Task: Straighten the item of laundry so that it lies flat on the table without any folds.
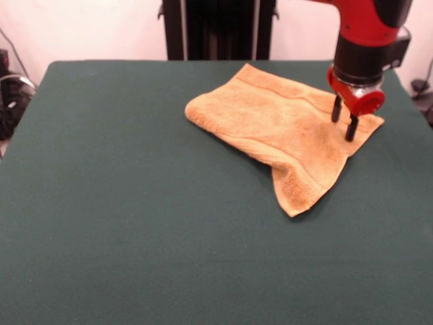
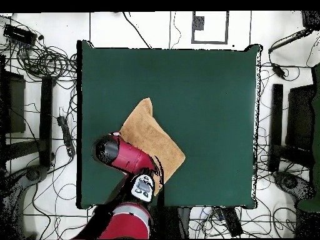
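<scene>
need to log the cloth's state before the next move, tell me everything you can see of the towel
The towel is orange-tan terry cloth with woven band stripes near its edges. It is not flat: it lies folded over on itself in a rough diamond, with a rounded fold on the front view's left and one corner hanging to a point toward the camera. It rests on the green table, near the robot's side. The gripper stands over its right-hand corner, fingers open, tips at or just above the cloth. No label shows.
</scene>
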{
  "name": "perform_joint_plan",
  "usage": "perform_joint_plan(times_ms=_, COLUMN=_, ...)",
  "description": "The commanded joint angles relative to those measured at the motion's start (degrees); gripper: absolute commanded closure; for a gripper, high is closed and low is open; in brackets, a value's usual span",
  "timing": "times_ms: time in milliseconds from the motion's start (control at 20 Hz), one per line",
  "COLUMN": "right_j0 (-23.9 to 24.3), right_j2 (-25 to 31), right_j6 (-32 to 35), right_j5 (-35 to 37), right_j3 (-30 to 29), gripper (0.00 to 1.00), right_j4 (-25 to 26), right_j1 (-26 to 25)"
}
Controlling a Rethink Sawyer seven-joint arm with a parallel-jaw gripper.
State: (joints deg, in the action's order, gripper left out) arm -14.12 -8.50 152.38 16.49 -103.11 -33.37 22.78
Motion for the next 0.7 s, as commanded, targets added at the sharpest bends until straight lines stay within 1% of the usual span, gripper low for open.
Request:
perform_joint_plan(times_ms=50, right_j0=2.10, right_j2=0.57, right_j6=-12.91, right_j5=16.30, right_j3=7.88, gripper=0.00, right_j4=14.90, right_j1=-0.86)
perform_joint_plan(times_ms=150, right_j0=3.05, right_j2=1.30, right_j6=-12.37, right_j5=16.43, right_j3=8.18, gripper=0.00, right_j4=16.42, right_j1=-0.76)
perform_joint_plan(times_ms=300, right_j0=4.97, right_j2=2.24, right_j6=-11.23, right_j5=16.22, right_j3=8.31, gripper=0.00, right_j4=20.70, right_j1=0.11)
perform_joint_plan(times_ms=700, right_j0=11.24, right_j2=2.79, right_j6=-11.07, right_j5=12.12, right_j3=3.66, gripper=0.00, right_j4=34.14, right_j1=4.74)
